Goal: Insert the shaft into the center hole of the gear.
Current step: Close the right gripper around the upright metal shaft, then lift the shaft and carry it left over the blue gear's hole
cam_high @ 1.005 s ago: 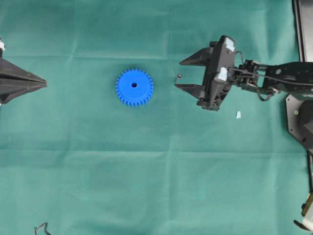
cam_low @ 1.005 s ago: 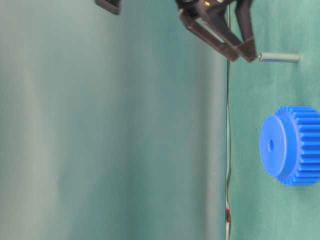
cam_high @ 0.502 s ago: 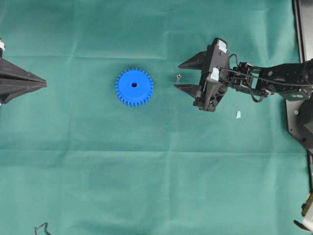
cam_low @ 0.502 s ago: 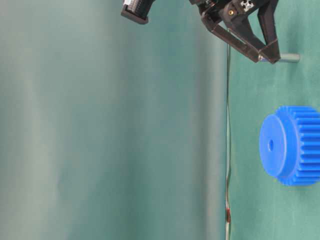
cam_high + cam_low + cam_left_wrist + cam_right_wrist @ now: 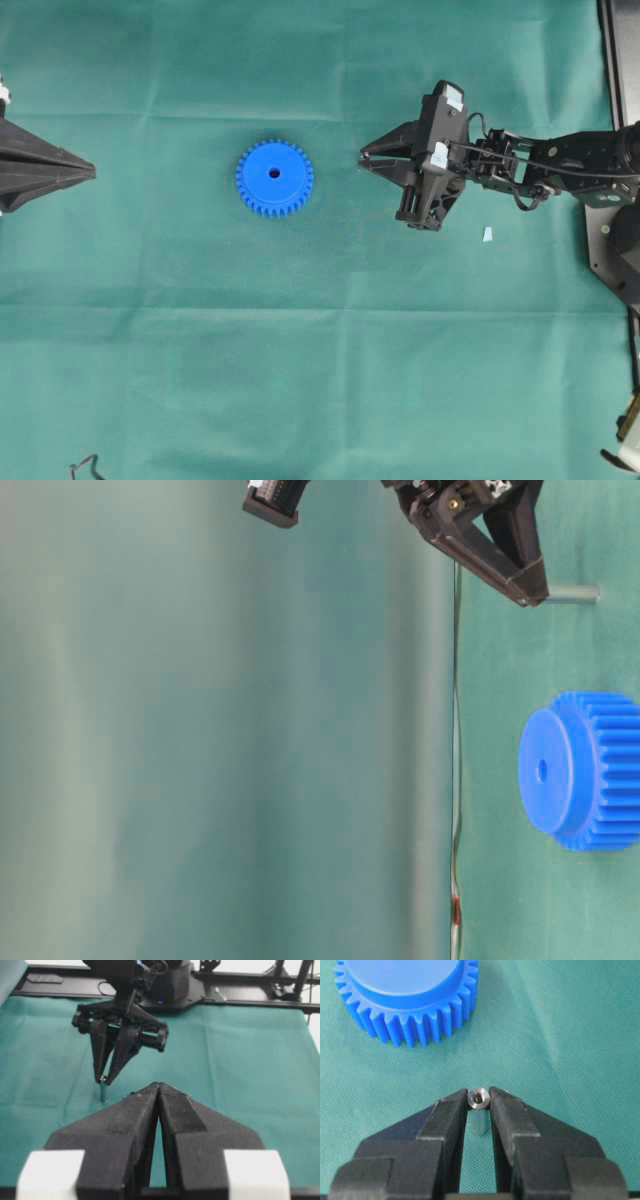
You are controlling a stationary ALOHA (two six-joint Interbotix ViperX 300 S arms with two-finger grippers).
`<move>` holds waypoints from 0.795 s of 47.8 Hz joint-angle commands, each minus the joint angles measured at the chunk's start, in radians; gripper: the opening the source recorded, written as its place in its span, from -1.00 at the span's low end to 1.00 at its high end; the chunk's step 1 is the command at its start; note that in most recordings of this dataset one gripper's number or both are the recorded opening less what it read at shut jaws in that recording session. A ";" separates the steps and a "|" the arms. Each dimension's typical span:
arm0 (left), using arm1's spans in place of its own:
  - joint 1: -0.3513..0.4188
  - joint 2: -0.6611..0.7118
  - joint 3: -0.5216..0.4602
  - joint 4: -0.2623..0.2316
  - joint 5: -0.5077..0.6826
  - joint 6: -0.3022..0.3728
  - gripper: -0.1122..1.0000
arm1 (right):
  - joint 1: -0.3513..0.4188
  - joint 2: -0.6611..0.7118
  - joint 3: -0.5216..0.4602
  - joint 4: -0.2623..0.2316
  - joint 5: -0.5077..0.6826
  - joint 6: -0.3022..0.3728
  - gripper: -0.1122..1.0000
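Right claw clamped on the upright shaft beside the gear; lifting and insertion into the center hole remain outstanding.

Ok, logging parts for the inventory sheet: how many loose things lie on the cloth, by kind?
Gear: 1
Shaft: 1
Pale scrap: 1
Total: 3

right tool pinching upright shaft, gear beyond, green cloth
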 commanded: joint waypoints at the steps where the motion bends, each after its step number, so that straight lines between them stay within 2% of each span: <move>1: 0.002 0.003 -0.023 0.003 -0.003 0.000 -0.80 | 0.003 -0.009 -0.011 -0.002 -0.002 0.003 -0.50; 10: 0.000 0.003 -0.023 0.002 0.002 -0.002 -0.80 | 0.003 -0.061 -0.018 0.000 0.025 0.002 -0.50; 23: 0.002 0.003 -0.023 0.002 0.002 -0.002 -0.80 | 0.003 -0.196 -0.060 -0.002 0.172 -0.005 -0.50; 38: 0.002 0.005 -0.023 0.003 0.002 -0.002 -0.80 | 0.014 -0.176 -0.127 -0.002 0.195 -0.005 -0.50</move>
